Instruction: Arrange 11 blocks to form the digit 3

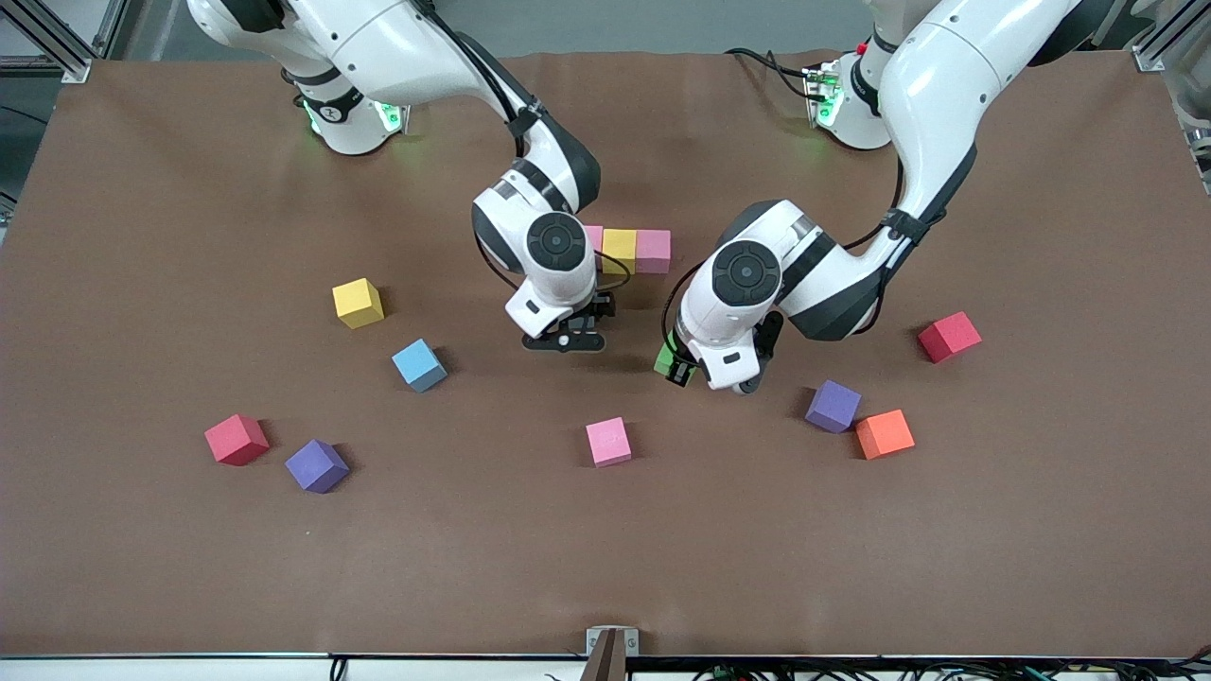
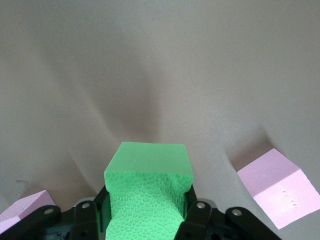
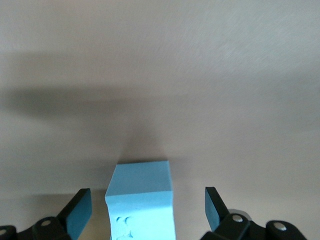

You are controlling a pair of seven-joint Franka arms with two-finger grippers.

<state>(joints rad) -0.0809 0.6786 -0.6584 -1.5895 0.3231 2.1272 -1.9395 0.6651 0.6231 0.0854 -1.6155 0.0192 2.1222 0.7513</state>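
The left claw (image 1: 683,367), just right of the frame's centre, is clamped on a green block (image 2: 147,192) held above the brown tabletop (image 1: 142,236). The right claw (image 1: 565,339), at the centre, has its fingers (image 3: 79,212) spread wide with a light blue block (image 3: 142,200) standing free between them. Above it a row of pink (image 1: 653,251), yellow (image 1: 620,248) and pink shows. Scattered lower are a yellow block (image 1: 358,303), blue block (image 1: 419,365), pink block (image 1: 607,442), two purple blocks (image 1: 317,465), an orange block (image 1: 885,434) and two red cubes (image 1: 236,440)
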